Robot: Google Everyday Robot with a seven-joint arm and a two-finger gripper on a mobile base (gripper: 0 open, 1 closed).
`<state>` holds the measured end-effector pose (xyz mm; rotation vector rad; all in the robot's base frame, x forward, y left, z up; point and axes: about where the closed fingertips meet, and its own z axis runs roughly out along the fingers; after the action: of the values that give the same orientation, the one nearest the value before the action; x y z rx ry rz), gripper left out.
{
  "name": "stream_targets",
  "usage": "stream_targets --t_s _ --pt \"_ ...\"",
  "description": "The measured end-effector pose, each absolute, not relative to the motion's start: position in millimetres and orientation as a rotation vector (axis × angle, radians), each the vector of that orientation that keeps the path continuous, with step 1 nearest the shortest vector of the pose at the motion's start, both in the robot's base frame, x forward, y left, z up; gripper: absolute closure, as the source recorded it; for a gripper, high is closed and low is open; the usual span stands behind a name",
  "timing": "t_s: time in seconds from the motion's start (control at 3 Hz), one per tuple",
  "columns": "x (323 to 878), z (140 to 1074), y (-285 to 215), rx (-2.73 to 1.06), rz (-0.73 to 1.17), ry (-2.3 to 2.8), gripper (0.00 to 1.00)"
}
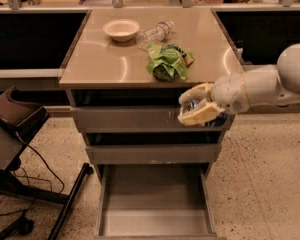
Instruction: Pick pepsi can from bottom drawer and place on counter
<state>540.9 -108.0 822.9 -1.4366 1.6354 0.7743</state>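
My gripper point(195, 105) is in front of the cabinet's right side, at the level of the top drawer front, just under the counter's point(110, 61) front edge. Its cream fingers point(199, 116) are shut on the pepsi can point(194, 104), of which a dark blue and silvery part shows between them. The white arm comes in from the right. The bottom drawer point(155, 196) is pulled open below, and its grey floor is bare.
On the counter lie a green chip bag point(167, 61), a beige bowl point(121, 29) and a clear water bottle point(155, 32). The two upper drawers point(140, 154) are closed. A dark stand point(15, 116) with cables is on the floor at the left.
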Motion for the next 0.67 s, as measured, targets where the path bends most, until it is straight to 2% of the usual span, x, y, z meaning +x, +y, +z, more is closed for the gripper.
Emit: stream_targets --t_s 0.67 --pt "590.2 973.6 -60.4 -1.569 0.659 1.434 1.0"
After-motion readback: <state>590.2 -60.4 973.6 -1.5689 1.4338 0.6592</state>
